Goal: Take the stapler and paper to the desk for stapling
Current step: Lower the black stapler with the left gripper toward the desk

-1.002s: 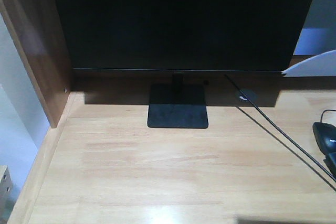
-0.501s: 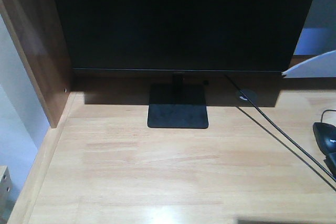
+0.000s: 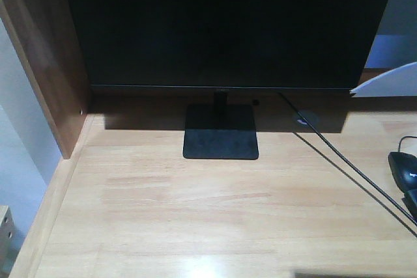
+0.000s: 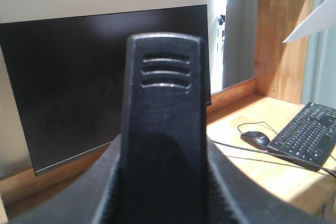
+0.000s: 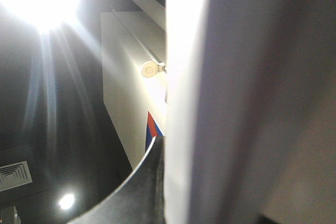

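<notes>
Currently on desk [image 3: 195, 213]: monitor [image 3: 221, 24] on its stand [image 3: 220, 133] at the back; cable [image 3: 345, 167] slanting across the right part; mouse [image 3: 402, 164] at the right edge; keyboard [image 4: 307, 132] just beside the mouse.
Paper [image 3: 388, 81]: in the air above the desk's right rear, with one white corner showing. It fills the right side of the right wrist view, edge-on and close to the lens.
Stapler [image 4: 163, 103]: black ribbed body, upright before the left wrist camera, facing the monitor; its label does not show.
Left gripper [image 4: 163, 192]: closed on the stapler, pressed against both its sides.
Right gripper: closed on the paper, holding it in the air.
</notes>
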Controlling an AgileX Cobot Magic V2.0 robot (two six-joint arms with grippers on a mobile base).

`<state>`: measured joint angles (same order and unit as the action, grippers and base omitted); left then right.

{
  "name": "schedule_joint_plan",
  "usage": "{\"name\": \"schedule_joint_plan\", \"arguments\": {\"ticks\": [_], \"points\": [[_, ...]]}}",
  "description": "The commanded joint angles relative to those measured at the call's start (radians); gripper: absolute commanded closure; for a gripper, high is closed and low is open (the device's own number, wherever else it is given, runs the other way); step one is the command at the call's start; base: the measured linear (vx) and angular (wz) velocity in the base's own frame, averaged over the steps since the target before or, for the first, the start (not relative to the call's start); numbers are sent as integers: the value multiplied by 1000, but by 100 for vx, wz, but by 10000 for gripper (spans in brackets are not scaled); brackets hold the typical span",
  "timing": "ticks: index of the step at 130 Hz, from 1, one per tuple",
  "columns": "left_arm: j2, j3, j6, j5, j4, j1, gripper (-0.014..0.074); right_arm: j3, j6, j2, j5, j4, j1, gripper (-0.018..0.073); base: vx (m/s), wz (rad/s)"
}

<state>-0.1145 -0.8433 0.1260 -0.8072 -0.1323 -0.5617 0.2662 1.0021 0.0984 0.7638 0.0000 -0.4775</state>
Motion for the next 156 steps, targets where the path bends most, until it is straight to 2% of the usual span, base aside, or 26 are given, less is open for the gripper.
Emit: {"name": "schedule_joint_plan", "arguments": {"ticks": [1,54,67,104,118,119,128,152,156], "points": [[-17,-23,0,118,-10,-4,603,28,-9,13,39,-9,0,565,0,0],[-51,-23,0,174,15,-3,603,28,-9,13,39,-9,0,565,0,0],[-130,-23,0,209,44,-3,603,28,-9,13,40,-9,0,565,0,0],[-462,-23,15,353,26,-3,603,28,-9,13,39,-9,0,565,0,0],[-597,-23,123,412,-48,-3,603,28,-9,13,43,-9,0,565,0,0],[-615,-23,156,419,-61,-3,603,28,-9,13,43,-9,0,565,0,0],[-683,-25,258,442,-134,-3,603,28,-9,13,43,-9,0,565,0,0],[-894,-25,653,479,-371,-2,603,28,-9,13,43,-9,0,565,0,0],[-931,-25,741,479,-417,-2,603,28,-9,13,43,-9,0,565,0,0]]}}
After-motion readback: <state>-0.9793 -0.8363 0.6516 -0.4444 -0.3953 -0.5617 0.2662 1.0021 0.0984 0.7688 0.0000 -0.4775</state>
